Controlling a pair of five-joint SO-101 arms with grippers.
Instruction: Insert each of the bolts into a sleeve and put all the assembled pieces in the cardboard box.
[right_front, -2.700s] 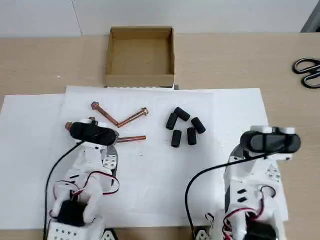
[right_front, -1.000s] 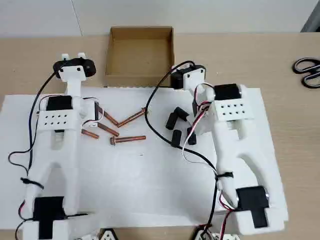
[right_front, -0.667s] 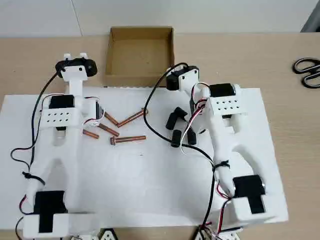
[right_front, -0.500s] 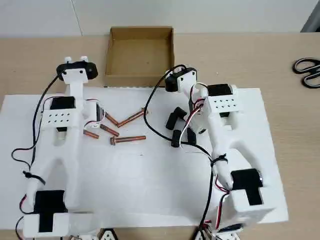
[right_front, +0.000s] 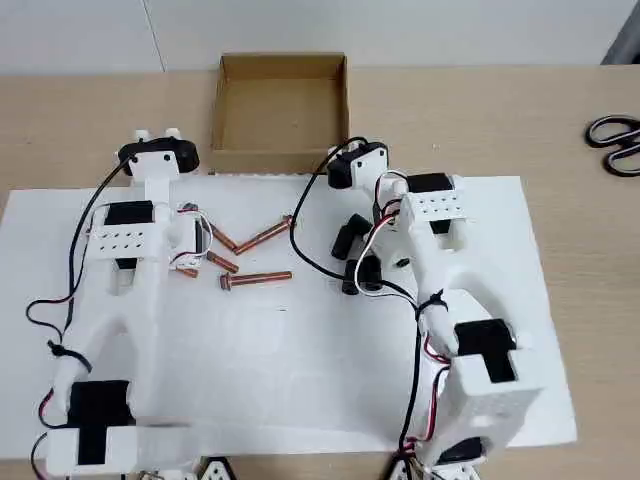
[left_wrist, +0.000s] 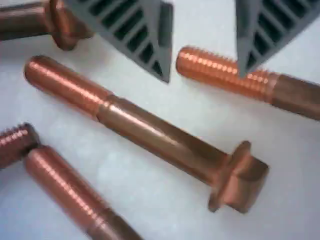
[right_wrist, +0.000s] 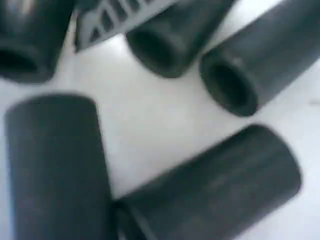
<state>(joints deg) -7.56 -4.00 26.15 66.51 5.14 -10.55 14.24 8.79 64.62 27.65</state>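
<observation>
The left gripper (left_wrist: 204, 76) is open, its fingers (left_wrist: 140, 35) apart. The threaded end of one bolt (left_wrist: 280, 92) lies in the gap between them, and it clamps nothing. Other bolts (right_front: 257, 280) lie close by on the white sheet (right_front: 300, 380). The right gripper (right_wrist: 102, 25) is low over the sleeves (right_wrist: 240, 75); I cannot tell if it is open or closed. The box (right_front: 280, 158) stands beyond the sheet.

Bolts (right_front: 257, 280): five, copper-coloured
Sleeves (right_wrist: 55, 165): five, black, counted in the right wrist view
Cardboard box (right_front: 280, 158): one
Scissors (right_front: 612, 140): one pair
Robot arms (right_front: 130, 240): two
</observation>
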